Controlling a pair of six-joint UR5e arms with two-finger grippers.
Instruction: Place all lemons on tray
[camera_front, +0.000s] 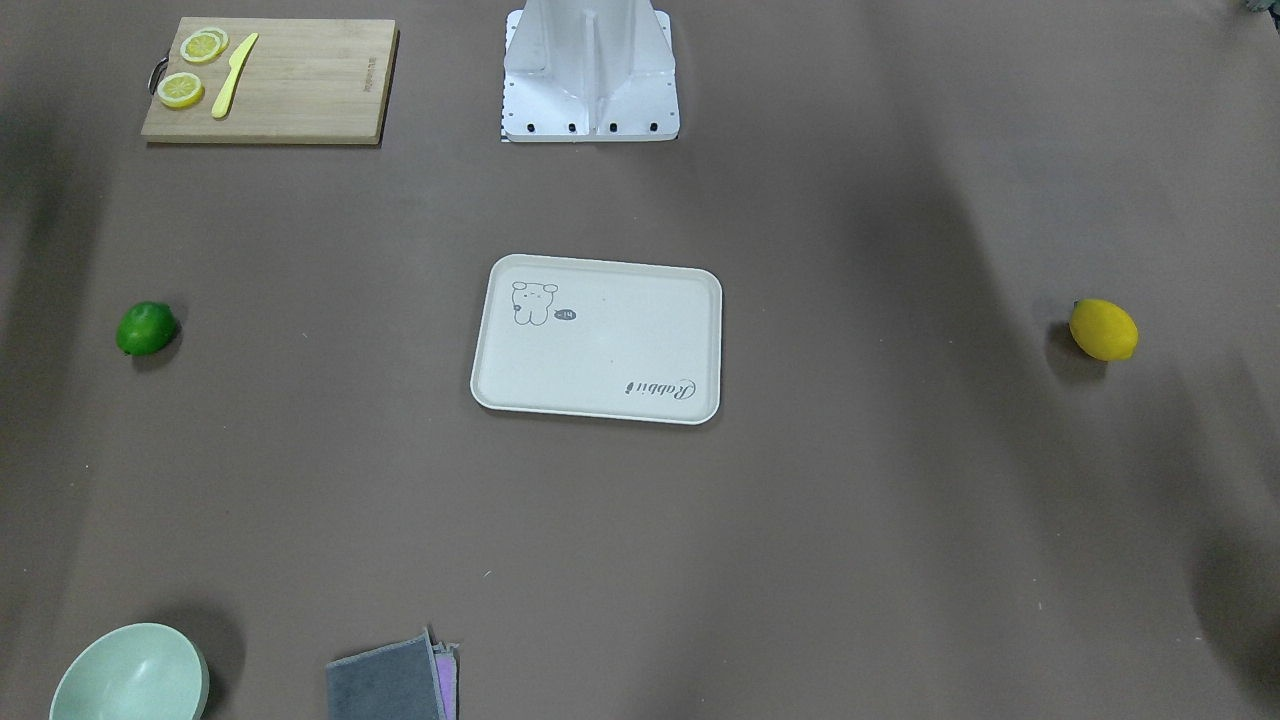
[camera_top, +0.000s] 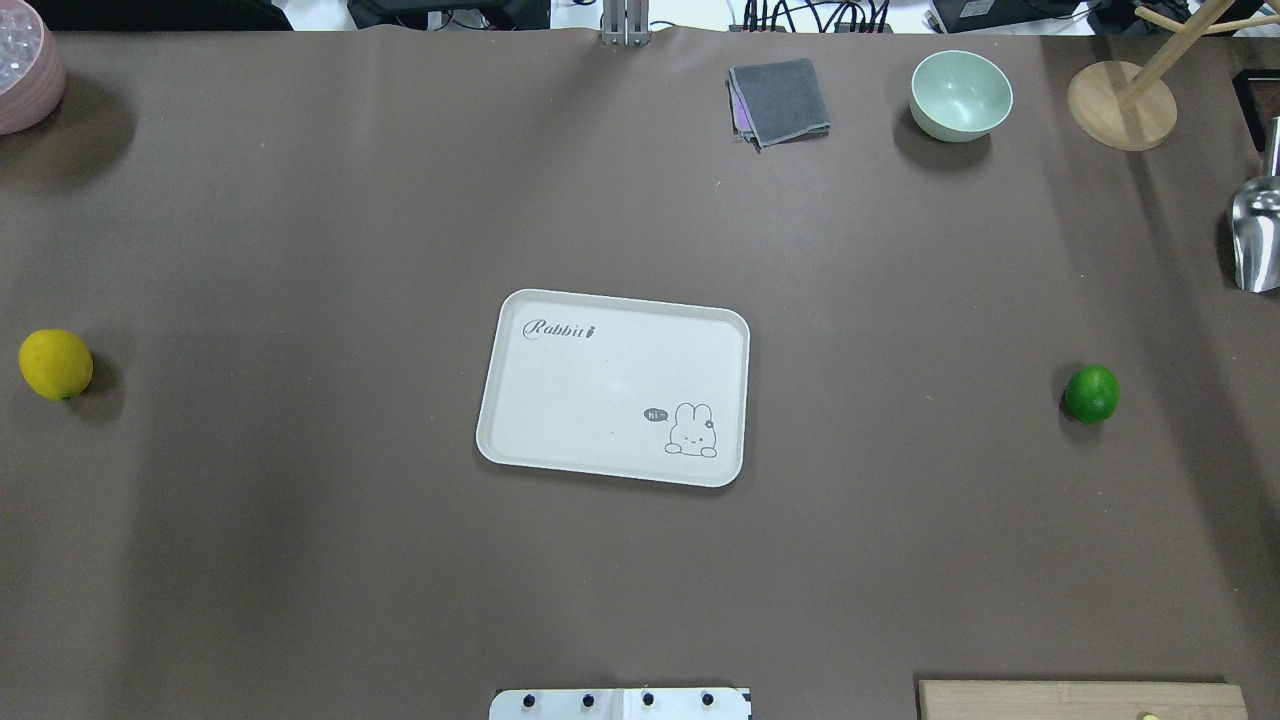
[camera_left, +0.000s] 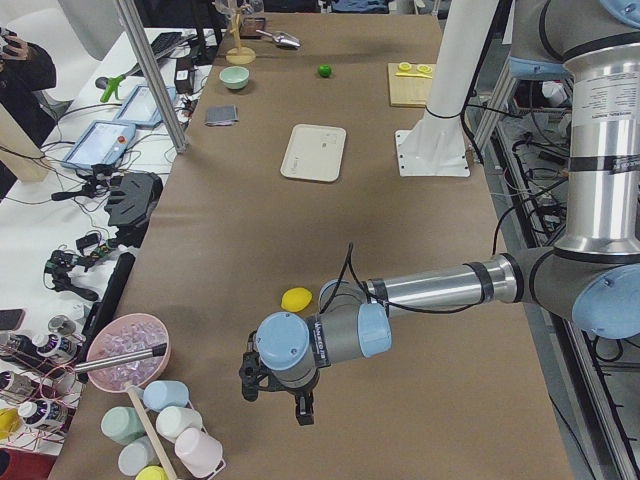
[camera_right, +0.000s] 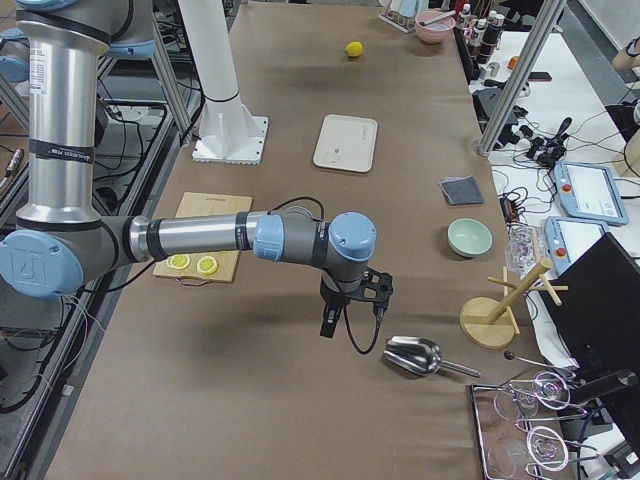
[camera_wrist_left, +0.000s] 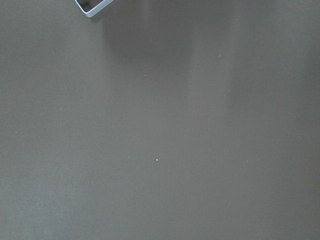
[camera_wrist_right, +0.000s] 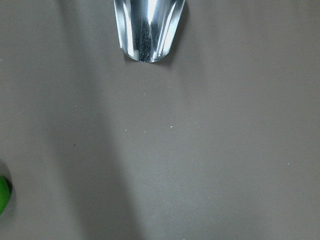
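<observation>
The flat cream-white rectangular tray (camera_top: 600, 400) is lying in the middle of the brown-covered table (camera_top: 300, 560), and nothing is resting on it. The bright yellow oval lemon (camera_top: 55, 364) is sitting on the table well apart from the tray, on the robot's left side. The glossy green oval lemon (camera_top: 1091, 393) is sitting equally far off on the right side. So, as I am judging it, the task is only beginning and the step in hand is the first reach toward a fruit.

To do this step well, each arm should be taking the lemon on its own side. The fingers should be coming straight down over the middle of the fruit and closing across its short width, because such a smooth oval can easily be rolling away if it is pushed at one tip. After that, the fruit should be carried above the raised rim and set inside, leaving room for the second one.

The left gripper (camera_left: 285, 405) is hanging above bare table near the yellow lemon, touching nothing. The right gripper (camera_right: 335, 318) is hanging near the shiny metal scoop (camera_wrist_right: 148, 30), with a green edge just showing in its wrist view. On both claws the fingers are wide apart.
</observation>
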